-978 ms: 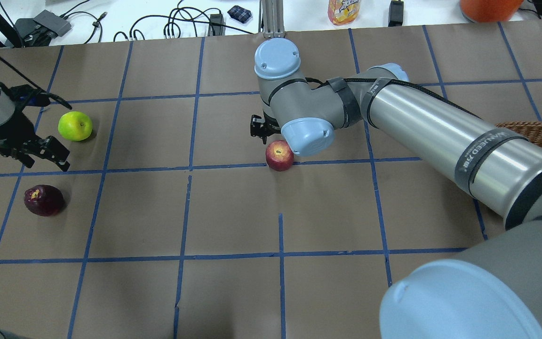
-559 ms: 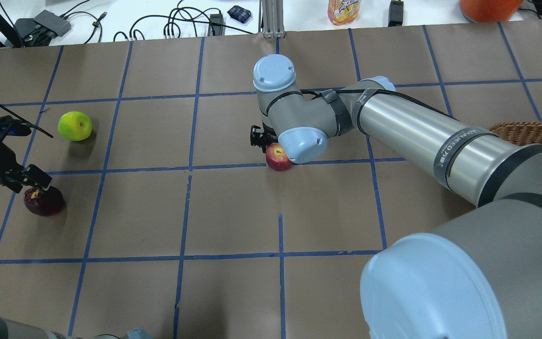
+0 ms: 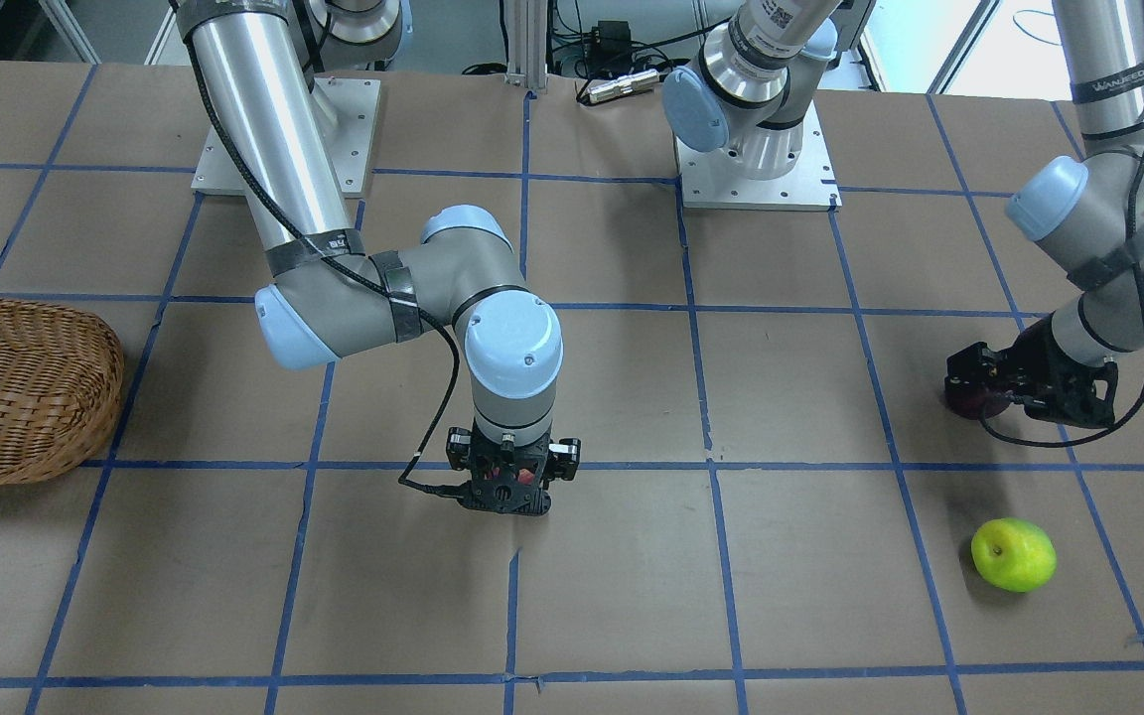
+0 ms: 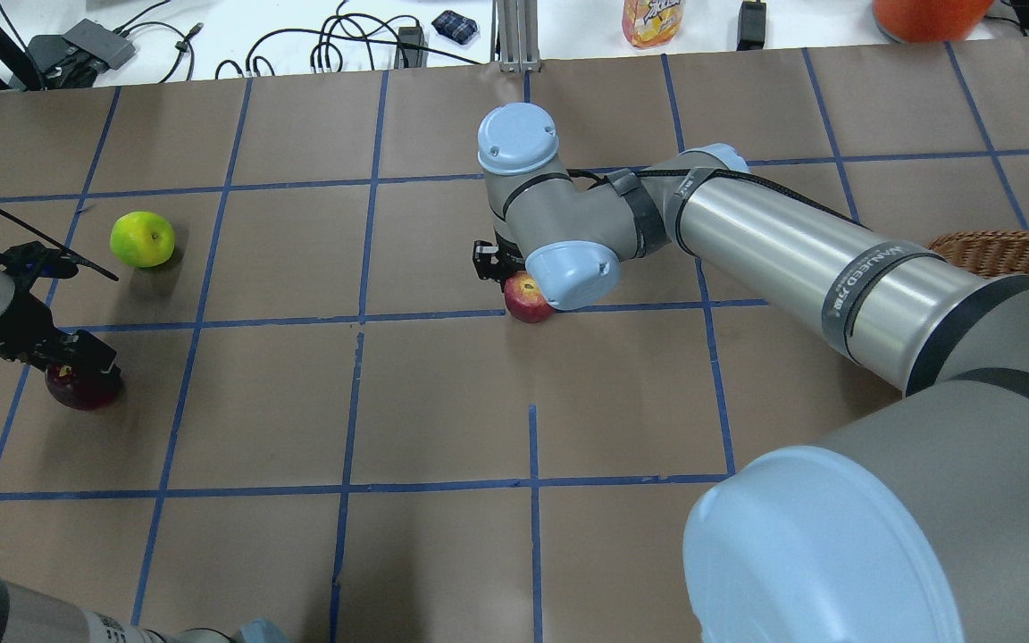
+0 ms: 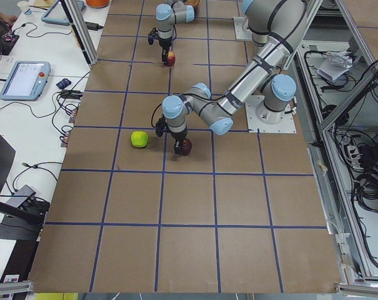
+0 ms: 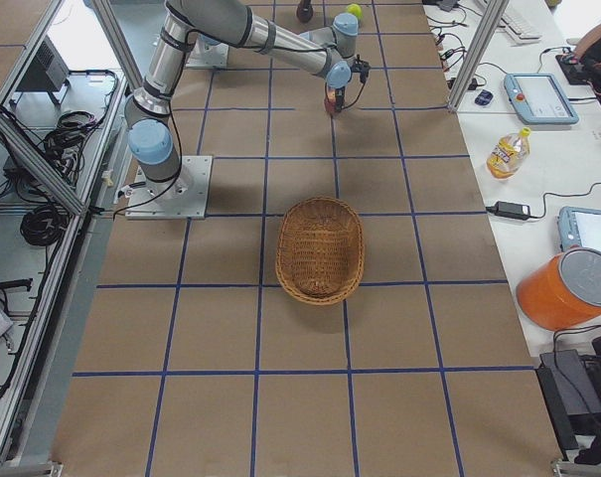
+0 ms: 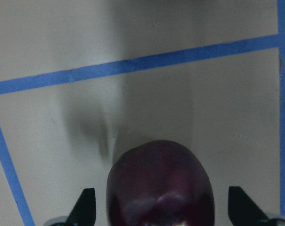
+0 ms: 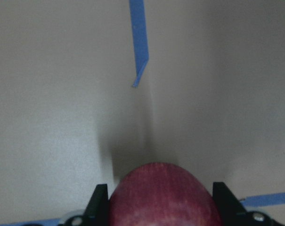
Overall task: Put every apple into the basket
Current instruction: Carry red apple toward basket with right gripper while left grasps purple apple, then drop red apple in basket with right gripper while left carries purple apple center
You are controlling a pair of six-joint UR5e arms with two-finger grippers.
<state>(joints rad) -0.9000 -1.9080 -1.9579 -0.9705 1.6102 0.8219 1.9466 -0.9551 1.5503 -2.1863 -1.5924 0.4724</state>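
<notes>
The dark maroon apple (image 4: pixel 84 389) lies on the table at the near left. My left gripper (image 4: pixel 75 361) is down over it and open. In the left wrist view the apple (image 7: pixel 160 183) sits between the fingers (image 7: pixel 87 207) with a gap on each side. The red apple (image 4: pixel 525 301) lies at mid-table. My right gripper (image 3: pixel 510 492) is shut on it, and the fingers (image 8: pixel 100 202) press against both sides of the apple (image 8: pixel 163 195). The yellow-green apple (image 4: pixel 142 238) lies alone at the far left. The wicker basket (image 4: pixel 1006 248) is at the right edge and holds nothing (image 6: pixel 292 248).
The table is brown paper with a grid of blue tape (image 4: pixel 359 268). Cables, a bottle (image 4: pixel 653 20) and an orange container (image 4: pixel 930 16) lie beyond the far edge. The right arm's forearm (image 4: pixel 791 241) stretches between the basket and the red apple.
My left gripper has moved from beside the yellow-green apple toward the near side and come down over the maroon apple. My right gripper has lowered around the red apple.
</notes>
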